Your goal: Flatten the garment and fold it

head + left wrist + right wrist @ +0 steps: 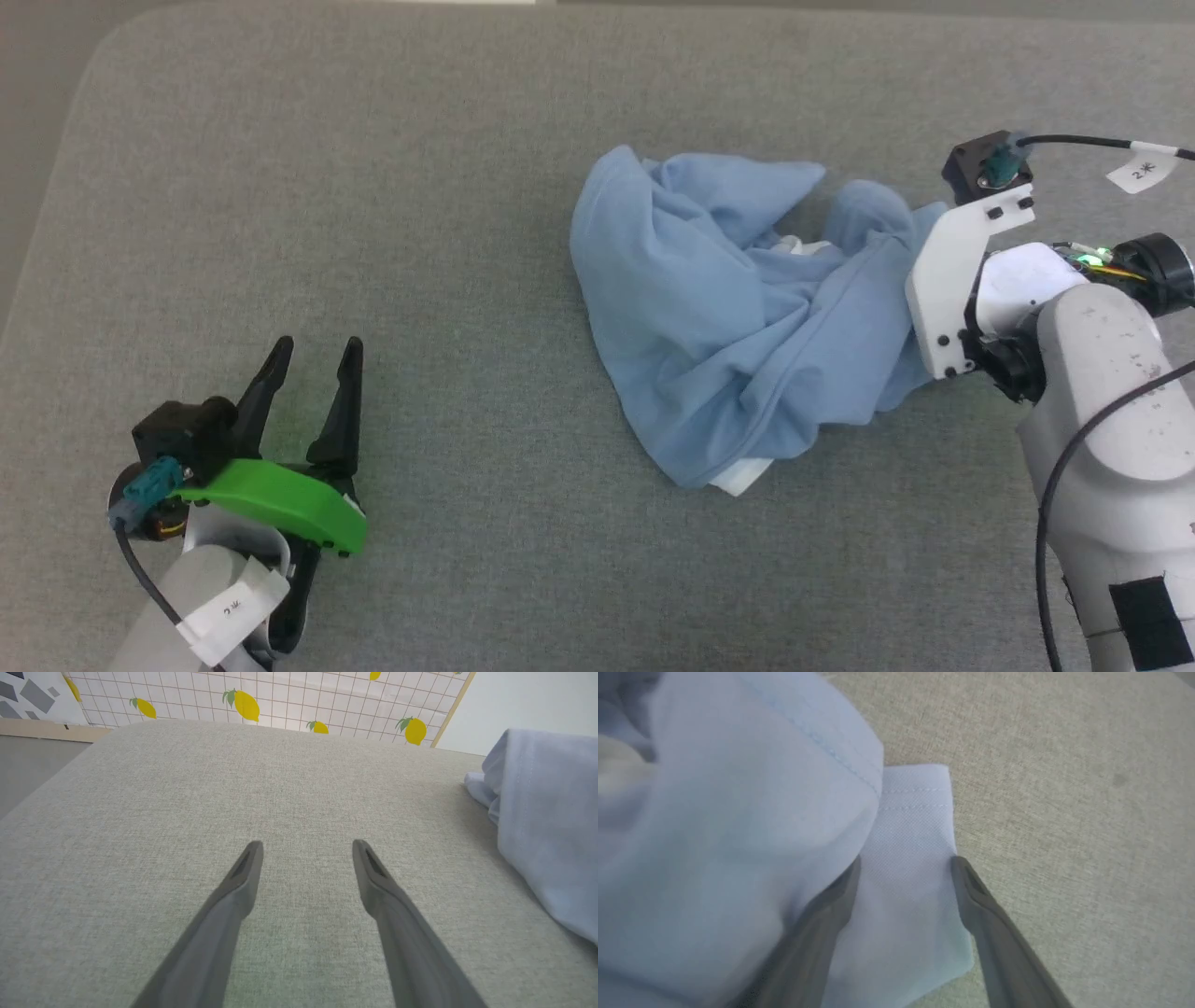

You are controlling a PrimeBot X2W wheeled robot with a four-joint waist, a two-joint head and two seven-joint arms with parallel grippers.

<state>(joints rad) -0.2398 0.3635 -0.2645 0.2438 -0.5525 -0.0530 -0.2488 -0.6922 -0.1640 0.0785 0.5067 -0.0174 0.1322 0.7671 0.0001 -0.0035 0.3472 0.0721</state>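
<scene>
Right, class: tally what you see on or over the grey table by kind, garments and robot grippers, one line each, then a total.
Light blue T-shirt, crumpled: 1
Grippers, both open: 2 (left gripper, right gripper)
Total: 3

Left gripper (318,343), right gripper (906,858): fingers apart.
</scene>
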